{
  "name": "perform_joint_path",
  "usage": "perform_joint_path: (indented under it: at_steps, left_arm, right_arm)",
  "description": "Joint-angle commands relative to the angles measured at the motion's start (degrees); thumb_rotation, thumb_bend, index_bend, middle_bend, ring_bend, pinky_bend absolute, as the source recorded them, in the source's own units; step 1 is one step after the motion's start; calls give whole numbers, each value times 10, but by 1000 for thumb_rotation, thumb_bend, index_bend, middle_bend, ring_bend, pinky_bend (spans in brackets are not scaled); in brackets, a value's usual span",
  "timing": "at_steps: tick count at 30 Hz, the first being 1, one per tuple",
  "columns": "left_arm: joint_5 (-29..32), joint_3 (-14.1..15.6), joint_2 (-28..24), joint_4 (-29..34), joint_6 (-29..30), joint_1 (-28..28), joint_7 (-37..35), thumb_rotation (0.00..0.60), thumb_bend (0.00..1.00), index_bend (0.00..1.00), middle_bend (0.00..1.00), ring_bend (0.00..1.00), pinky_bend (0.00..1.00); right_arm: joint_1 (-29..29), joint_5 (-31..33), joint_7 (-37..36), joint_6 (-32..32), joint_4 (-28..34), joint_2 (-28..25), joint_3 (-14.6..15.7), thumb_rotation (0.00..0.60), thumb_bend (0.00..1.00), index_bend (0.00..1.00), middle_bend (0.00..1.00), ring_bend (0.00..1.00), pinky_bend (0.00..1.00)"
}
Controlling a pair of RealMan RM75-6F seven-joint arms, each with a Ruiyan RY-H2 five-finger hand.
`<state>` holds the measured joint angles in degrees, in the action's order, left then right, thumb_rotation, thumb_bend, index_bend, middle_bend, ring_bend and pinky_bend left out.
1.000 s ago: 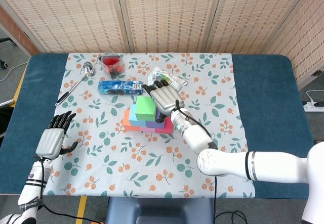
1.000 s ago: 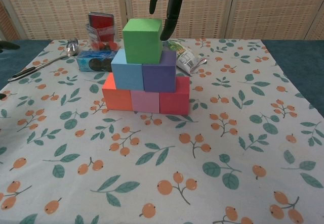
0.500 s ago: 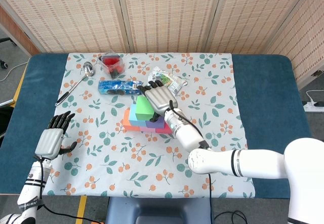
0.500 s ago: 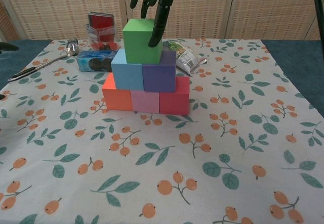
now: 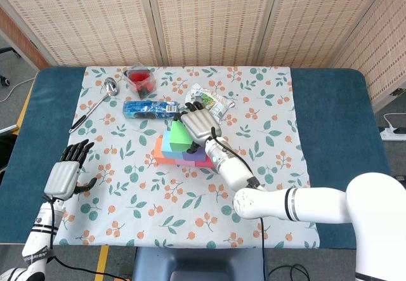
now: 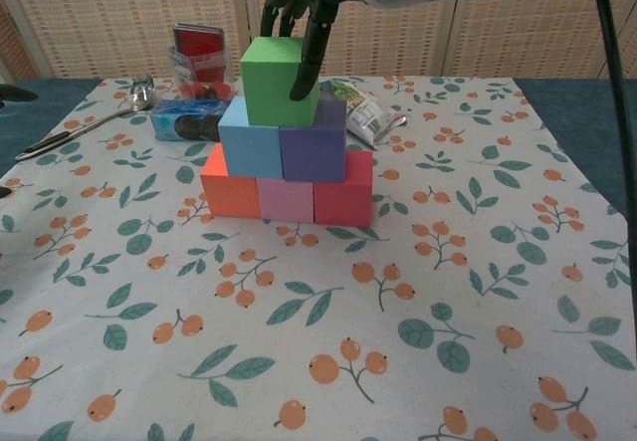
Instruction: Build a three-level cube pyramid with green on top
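The pyramid stands mid-table: an orange cube, a pink cube and a red cube at the bottom, then a blue cube and a purple cube. The green cube sits on top. My right hand reaches over it from the right. The thumb lies down the cube's front face, near its right edge, and the fingers curl at its back top edge; they straddle opposite faces. My left hand hovers open, fingers spread, at the table's front left.
Behind the pyramid lie a blue cookie pack, a clear box with red contents and a snack bag. A spoon lies at the back left. The floral cloth stretches bare in front of the pyramid.
My right hand has come down and to the left until its fingers touch the green cube. The cubes and the left hand have stayed put.
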<state>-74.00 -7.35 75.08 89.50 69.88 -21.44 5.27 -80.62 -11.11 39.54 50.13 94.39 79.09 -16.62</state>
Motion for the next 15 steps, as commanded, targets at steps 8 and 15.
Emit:
perform_joint_path:
  at_steps: [8, 15]
  left_arm:
    - [-1, 0, 1, -3, -1, -1, -2, 600, 312, 0, 0, 0, 43]
    - [0, 0, 2, -3, -2, -1, -3, 600, 312, 0, 0, 0, 43]
  right_arm:
    - [-7, 4, -4, 6, -4, 3, 6, 600, 0, 265, 294, 29, 0]
    - [-11, 5, -6, 16, -2, 3, 7, 600, 0, 276, 309, 47, 0]
